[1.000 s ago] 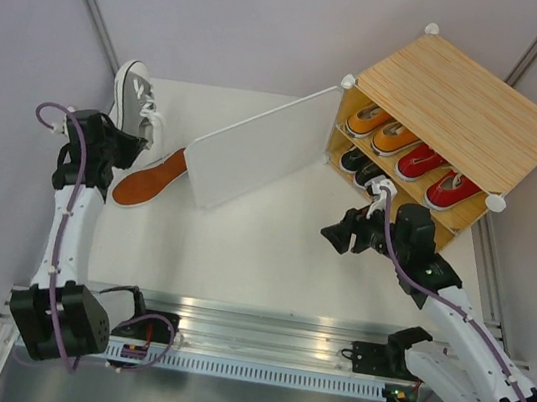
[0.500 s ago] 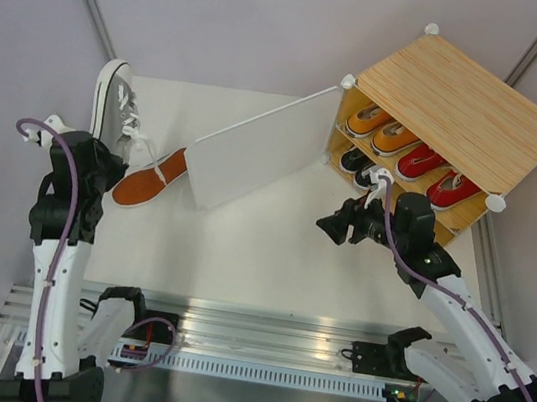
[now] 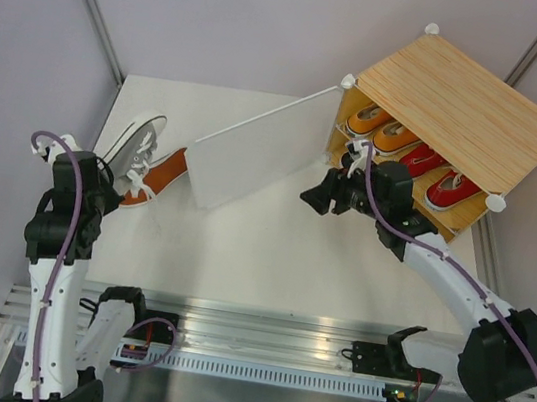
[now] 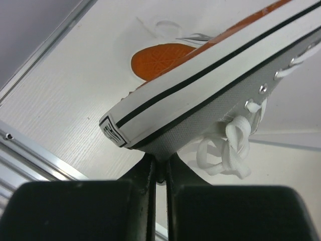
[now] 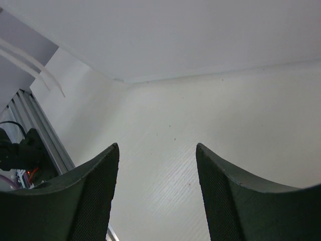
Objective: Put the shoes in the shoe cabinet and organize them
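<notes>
Left side: the left hand is fully closed on the grey shoe, pinching it at the heel collar. The wrist view shows the shoe clear of the desk, white sole edge uppermost and laces hanging. A second ago the shoe was held nearly upright at the far-left edge. It is now tilted, and the arm has drawn back toward its base.

Just beside it, a sole-up shoe lies on the desk with its orange outsole showing. Its upper is hidden, so its colour cannot be confirmed. It has not moved.

Centre: the cabinet door stands swung open.

Right side: the right hand is partly open and holds nothing; only bare desk appears between its fingers. It has moved left and slightly farther in, still near the lower shelf of the shoe cabinet. An orange pair and a red pair sit on the upper shelf.

Assessment: one shoe is in transit and one waits. The right hand is probably free to take a handover or to fetch.
</notes>
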Motion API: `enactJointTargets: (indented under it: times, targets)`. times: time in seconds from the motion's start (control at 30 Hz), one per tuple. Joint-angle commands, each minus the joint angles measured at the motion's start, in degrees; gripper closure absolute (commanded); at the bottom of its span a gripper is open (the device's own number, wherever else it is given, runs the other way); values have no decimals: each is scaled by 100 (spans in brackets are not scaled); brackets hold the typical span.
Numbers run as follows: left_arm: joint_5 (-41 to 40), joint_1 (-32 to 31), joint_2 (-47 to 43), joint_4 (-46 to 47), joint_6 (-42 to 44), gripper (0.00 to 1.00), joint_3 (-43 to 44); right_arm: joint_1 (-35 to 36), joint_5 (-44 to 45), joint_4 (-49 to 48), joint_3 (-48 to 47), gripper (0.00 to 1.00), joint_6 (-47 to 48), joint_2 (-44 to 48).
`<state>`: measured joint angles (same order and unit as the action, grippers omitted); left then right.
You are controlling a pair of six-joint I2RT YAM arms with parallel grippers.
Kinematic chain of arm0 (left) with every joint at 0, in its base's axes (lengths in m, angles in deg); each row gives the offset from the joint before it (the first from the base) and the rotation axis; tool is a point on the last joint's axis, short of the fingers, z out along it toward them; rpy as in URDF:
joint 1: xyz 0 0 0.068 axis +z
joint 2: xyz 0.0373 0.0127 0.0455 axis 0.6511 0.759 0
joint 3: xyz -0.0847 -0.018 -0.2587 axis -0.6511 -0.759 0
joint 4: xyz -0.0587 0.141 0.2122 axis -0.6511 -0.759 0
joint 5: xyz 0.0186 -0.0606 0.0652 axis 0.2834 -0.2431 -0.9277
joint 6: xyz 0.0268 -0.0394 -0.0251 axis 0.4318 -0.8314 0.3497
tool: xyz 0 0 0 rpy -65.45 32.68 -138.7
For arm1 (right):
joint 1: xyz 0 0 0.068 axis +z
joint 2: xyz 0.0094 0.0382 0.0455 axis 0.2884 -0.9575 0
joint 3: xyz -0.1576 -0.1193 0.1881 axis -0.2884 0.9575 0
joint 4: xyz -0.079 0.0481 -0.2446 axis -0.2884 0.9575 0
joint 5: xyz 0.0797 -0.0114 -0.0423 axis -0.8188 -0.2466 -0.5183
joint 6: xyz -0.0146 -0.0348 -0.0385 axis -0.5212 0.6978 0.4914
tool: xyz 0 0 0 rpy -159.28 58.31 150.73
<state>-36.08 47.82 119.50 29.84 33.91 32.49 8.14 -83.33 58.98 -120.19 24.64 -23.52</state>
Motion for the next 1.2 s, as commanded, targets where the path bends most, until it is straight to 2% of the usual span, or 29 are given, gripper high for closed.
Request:
enactJointTargets:
  times: [0.0, 0.2, 0.47, 0.7, 0.87, 0.97, 1.07, 1.1, 1.17]
  targets:
    - [-260, -43, 5, -28, 280, 98, 209, 137, 150, -1027, -575, 32, -597, -627]
    - [-146, -166, -4, -380, 210, 98, 289, 576, 861, -1396, -1664, 32, -783, -1857]
    - [-233, -272, -100, -855, -27, 98, 351, 805, 1328, -1976, -2877, 32, -1275, -3414]
    - [-1374, -307, -329, -1233, -299, 98, 289, 937, 1539, -2214, -3581, 32, -1468, -4214]
    - [-1482, -421, -399, -1286, -177, 98, 324, 999, 1627, -2240, -3897, 32, -1530, -4513]
    - [-1105, -483, -487, -1207, 42, 98, 211, 1016, 1636, -2302, -3986, 32, -1609, -4636]
    - [-385, -553, -531, -970, 366, 98, 0, 1016, 1557, -2302, -4003, 32, -1627, -4645]
    - [148, -588, -522, -848, 473, 98, -79, 1025, 1540, -2293, -3977, 32, -1618, -4619]
    - [678, -597, -479, -601, 578, 98, -263, 1034, 1504, -2197, -3890, 32, -1513, -4461]
